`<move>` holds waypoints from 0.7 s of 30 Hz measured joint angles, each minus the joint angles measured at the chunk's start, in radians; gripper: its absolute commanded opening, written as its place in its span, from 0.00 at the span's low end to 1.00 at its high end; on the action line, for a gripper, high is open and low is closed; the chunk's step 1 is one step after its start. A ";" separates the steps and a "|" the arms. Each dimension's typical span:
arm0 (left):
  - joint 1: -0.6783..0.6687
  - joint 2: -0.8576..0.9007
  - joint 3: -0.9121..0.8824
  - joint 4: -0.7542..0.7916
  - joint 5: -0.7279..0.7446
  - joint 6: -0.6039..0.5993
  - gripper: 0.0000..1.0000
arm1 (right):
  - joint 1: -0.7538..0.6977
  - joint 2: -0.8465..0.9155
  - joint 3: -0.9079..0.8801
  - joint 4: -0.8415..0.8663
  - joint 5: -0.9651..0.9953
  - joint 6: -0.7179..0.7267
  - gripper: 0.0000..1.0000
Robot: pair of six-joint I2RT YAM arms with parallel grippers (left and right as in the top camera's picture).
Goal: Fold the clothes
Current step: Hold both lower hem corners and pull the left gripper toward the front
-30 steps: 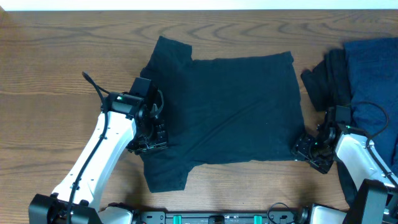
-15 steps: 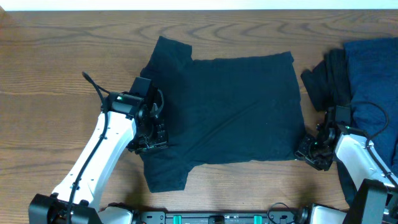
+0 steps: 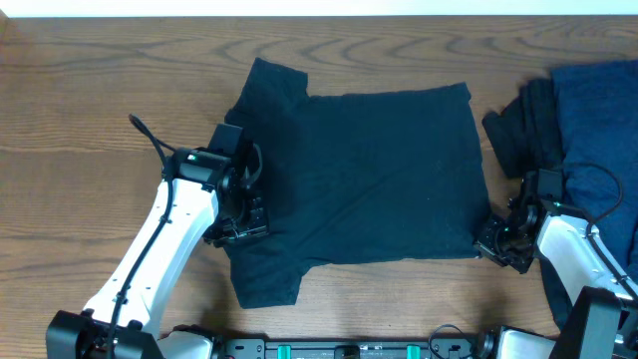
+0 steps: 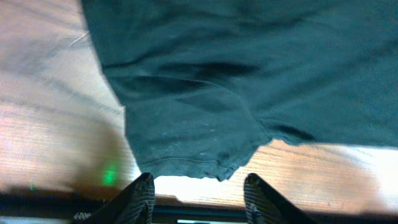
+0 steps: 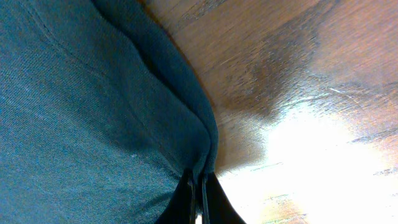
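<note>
Item: black T-shirt (image 3: 359,179), spread flat and roughly central on the wooden table (image 3: 90,90), sleeves toward the left, hem toward the right. Right gripper (image 5: 199,190): closed tight, pinching the fabric edge at the near hem corner, low against the wood. Left gripper (image 4: 199,196): jaws apart, poised at the edge of the near sleeve (image 4: 186,137), the sleeve's hem just ahead of the fingertips, nothing seen clamped. Step in hand, as judged: securing the near edge of the shirt at both ends ahead of a first fold; right end taken, left end not yet. Next move, as judged: calls for closing the left jaws on the sleeve or the fabric just beside it, then lifting both ends together and carrying the near edge over toward the far one, level and at a matched pace to avoid a skewed crease; soft fabric, likely to sag between the two holds. Further stock: heap of black garments (image 3: 520,130) and navy blue cloth (image 3: 598,110) at the right end of the table, touching one another, just beside the shirt's hem. Containers: none in view; nothing stowed in any bin, tray or basket.
</note>
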 measured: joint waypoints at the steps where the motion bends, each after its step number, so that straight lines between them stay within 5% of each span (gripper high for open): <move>1: 0.000 0.000 -0.008 -0.002 -0.011 -0.026 0.52 | 0.000 0.000 0.000 0.000 0.000 0.000 0.01; 8: 0.000 0.000 -0.149 0.027 -0.044 -0.163 0.69 | 0.000 0.000 0.000 0.000 0.008 0.000 0.01; 21: 0.000 -0.001 -0.386 0.179 0.007 -0.259 0.70 | 0.000 0.000 0.000 0.000 0.012 0.000 0.01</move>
